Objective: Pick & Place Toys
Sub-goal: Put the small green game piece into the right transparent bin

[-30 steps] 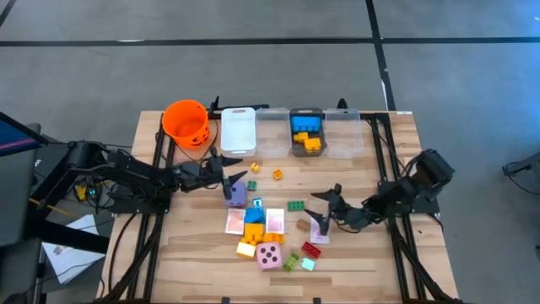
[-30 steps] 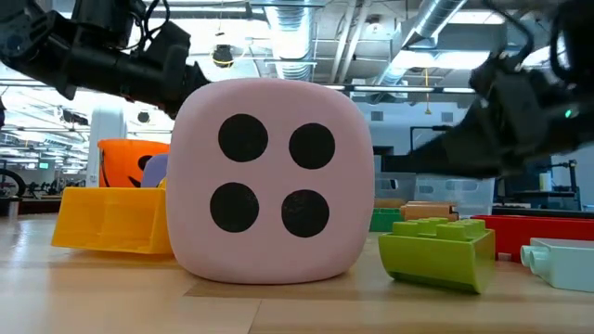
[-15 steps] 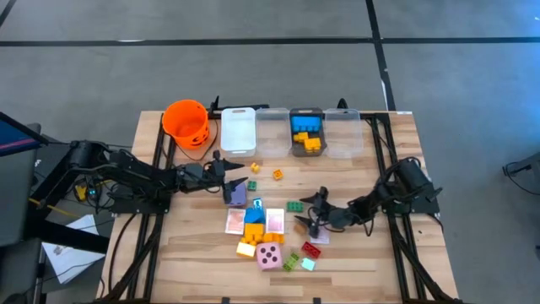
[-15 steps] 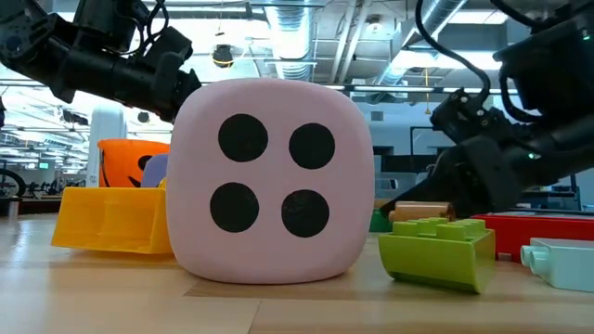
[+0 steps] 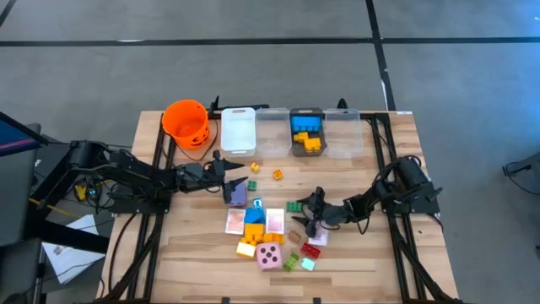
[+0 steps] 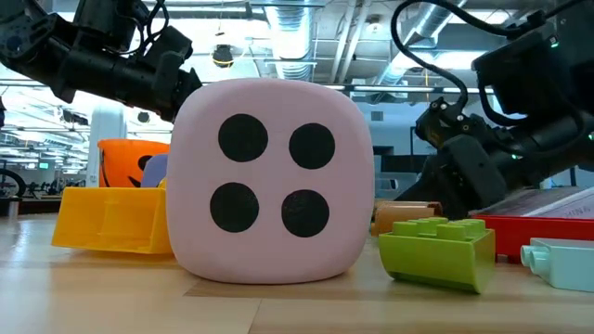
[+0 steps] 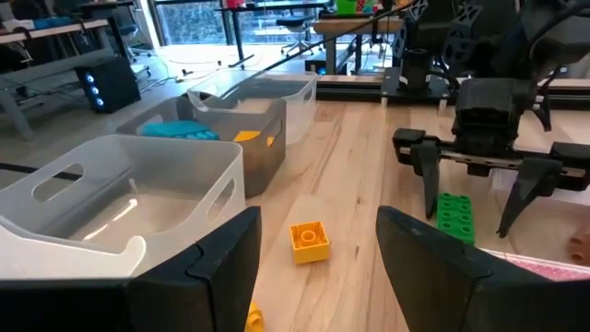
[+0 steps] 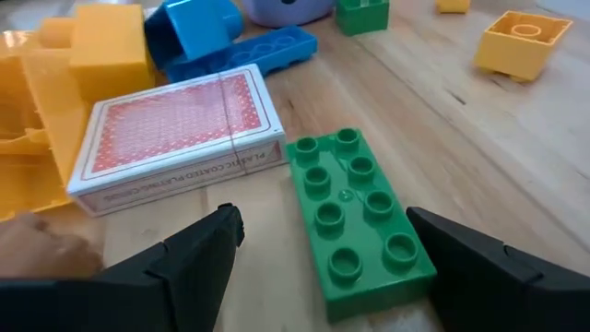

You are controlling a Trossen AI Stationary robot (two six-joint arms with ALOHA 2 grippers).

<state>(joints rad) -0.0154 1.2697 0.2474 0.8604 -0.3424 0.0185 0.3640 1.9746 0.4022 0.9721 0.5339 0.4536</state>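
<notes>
My right gripper (image 5: 302,209) is open and low over the table's middle right. Its fingers stand on either side of a flat green brick (image 8: 358,214) that lies on the table, and they do not touch it; the left wrist view shows this too (image 7: 454,216). My left gripper (image 5: 238,171) is open and empty above the purple die (image 5: 238,193), with a small orange brick (image 7: 309,242) ahead of it. A pink-backed card deck (image 8: 180,138), blue and yellow bricks (image 8: 207,28) and the pink dotted die (image 6: 269,176) lie near the front.
An orange bucket (image 5: 186,122), a white bin (image 5: 239,129), two clear bins (image 5: 272,131) and a dark bin with bricks (image 5: 306,133) line the far edge. A lime brick (image 6: 436,246) and a red brick (image 6: 534,230) lie near the front edge.
My right gripper has gone toward the table's left and down to the green brick, staying open, and now straddles it. My left gripper has kept still.
</notes>
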